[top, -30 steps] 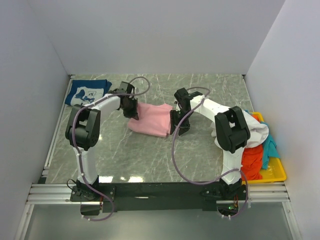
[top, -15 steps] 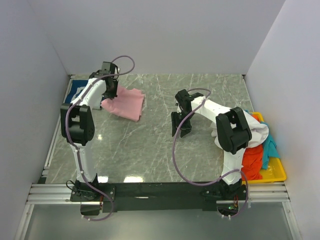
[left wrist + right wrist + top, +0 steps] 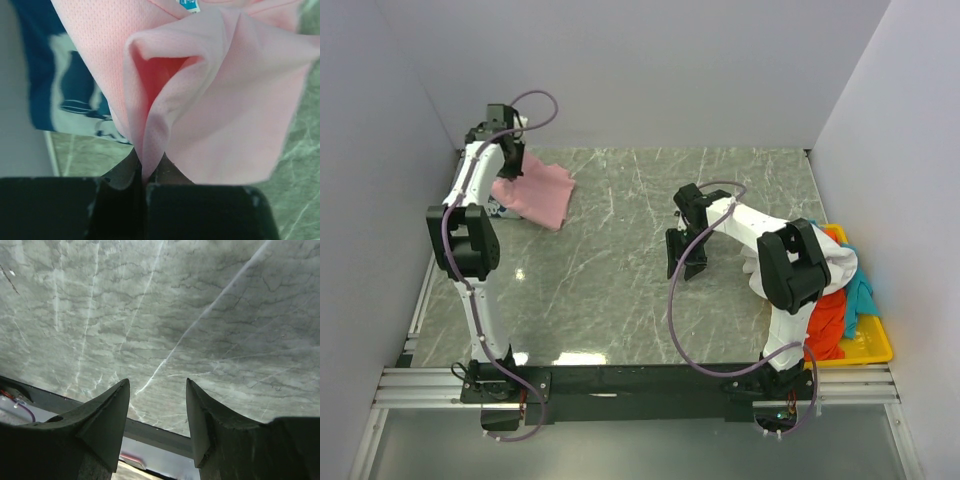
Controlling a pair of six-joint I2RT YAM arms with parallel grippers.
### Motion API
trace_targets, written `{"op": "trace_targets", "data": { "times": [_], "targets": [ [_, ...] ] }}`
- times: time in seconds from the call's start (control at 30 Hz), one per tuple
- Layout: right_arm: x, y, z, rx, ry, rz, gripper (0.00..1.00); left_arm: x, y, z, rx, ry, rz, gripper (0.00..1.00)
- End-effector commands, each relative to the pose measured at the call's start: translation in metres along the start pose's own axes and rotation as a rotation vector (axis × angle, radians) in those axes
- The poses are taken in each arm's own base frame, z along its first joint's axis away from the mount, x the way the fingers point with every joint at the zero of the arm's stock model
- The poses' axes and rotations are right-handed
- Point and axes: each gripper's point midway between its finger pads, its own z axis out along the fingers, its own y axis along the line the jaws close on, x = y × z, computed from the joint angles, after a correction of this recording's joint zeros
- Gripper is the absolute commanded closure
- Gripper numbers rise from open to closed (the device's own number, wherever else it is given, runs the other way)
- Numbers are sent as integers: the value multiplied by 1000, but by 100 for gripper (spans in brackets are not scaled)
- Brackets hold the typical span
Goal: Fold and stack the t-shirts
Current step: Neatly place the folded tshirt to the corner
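My left gripper (image 3: 510, 168) is shut on the folded light-pink t-shirt (image 3: 540, 192) and holds it at the far left of the table, over the navy t-shirt, which is almost hidden in the top view. In the left wrist view the pink cloth (image 3: 225, 100) is pinched between my fingers and the navy t-shirt with white print (image 3: 65, 85) lies beneath it. My right gripper (image 3: 682, 262) is open and empty over bare marble (image 3: 165, 315) mid-table. White (image 3: 835, 262), orange-red (image 3: 825, 318) and teal (image 3: 860, 295) t-shirts are piled at the right.
A shallow yellow tray (image 3: 868, 345) at the right edge holds the pile of shirts. White walls enclose the table on the left, back and right. The black frame rail (image 3: 640, 382) runs along the near edge.
My left gripper has carried the pink t-shirt from the table's middle to the far-left back corner, over the navy t-shirt. My right gripper stays open mid-table.
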Motion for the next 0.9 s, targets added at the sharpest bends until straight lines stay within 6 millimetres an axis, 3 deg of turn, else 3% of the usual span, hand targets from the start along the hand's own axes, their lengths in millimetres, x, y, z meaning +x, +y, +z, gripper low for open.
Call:
{"op": "trace_targets", "data": {
  "times": [0.0,0.3,0.67,0.87],
  "targets": [
    [2,3,-12,-21,-30,-3,44,-32,33,-22,-18,-97,-21,100],
    [6,3,-12,-26,-25,3,44,-52,67,-38,-36,-169,-75,100],
    [11,9,-10,-26,-14,-5,44,-60,103,-57,-62,-227,-139,100],
    [13,12,-7,-26,-2,-15,44,-57,114,-50,-53,-227,-165,100]
  ]
}}
